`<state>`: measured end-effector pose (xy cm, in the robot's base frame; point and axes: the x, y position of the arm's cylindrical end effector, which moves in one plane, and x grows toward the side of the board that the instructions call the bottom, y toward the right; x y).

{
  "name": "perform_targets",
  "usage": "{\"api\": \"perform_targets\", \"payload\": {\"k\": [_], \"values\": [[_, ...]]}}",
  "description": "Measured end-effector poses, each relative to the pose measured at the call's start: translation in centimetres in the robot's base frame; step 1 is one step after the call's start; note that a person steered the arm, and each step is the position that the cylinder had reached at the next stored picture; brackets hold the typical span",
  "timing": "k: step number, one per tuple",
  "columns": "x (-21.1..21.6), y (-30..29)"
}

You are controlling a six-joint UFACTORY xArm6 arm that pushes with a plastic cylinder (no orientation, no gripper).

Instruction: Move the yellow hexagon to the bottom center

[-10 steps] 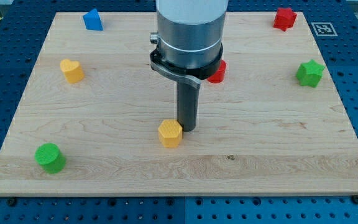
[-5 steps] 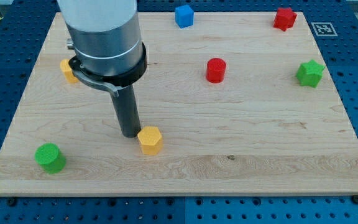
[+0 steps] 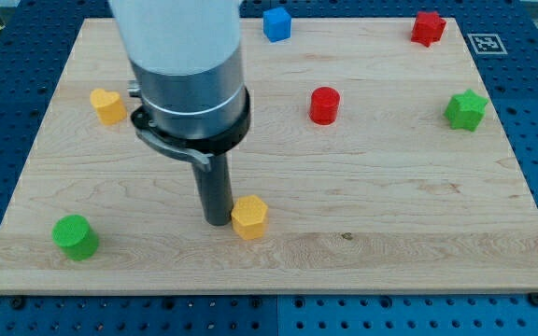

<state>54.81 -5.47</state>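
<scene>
The yellow hexagon (image 3: 248, 217) lies on the wooden board (image 3: 418, 205), left of the centre and in the lower half. My tip (image 3: 217, 221) rests on the board right against the hexagon's left side. The rod rises from it to the grey arm body, which fills the view's upper left middle.
A yellow heart (image 3: 107, 105) sits at the left. A green cylinder (image 3: 74, 236) sits at the bottom left. A blue cube (image 3: 276, 23) is at the top. A red cylinder (image 3: 324, 105), a red star (image 3: 428, 27) and a green star (image 3: 465, 109) are to the right.
My tip went from the hexagon's right side to its left. The hexagon slid left, then back right and slightly down. My arm now hides the blue block at the top left, not the one at the top centre.
</scene>
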Motion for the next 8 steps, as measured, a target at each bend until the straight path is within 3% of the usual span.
{"api": "perform_targets", "payload": {"k": [3, 4, 5, 6, 8], "values": [[0.5, 5.3], [0.1, 4.5], [-3.6, 2.1], [-4.2, 3.9], [-3.2, 12.8]]}}
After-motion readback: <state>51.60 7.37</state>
